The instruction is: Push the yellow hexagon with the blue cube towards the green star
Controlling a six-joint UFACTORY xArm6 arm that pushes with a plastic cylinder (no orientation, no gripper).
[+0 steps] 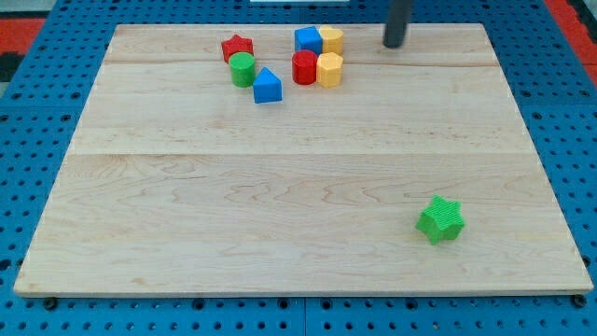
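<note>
The blue cube point(307, 39) sits near the view's top centre, touching a yellow block point(331, 40) on its right whose shape I cannot make out. Just below them a red cylinder point(304, 67) touches the yellow hexagon point(329, 70) on its right. The green star point(440, 219) lies alone far down at the view's lower right. My tip point(394, 44) is moving over the board at the view's top, right of the yellow blocks, about one block width clear of them and touching nothing.
A red star point(237, 46), a green cylinder point(242, 69) and a blue triangular block point(267, 86) cluster left of the blue cube. The wooden board point(280, 205) lies on a blue perforated surface point(28, 131).
</note>
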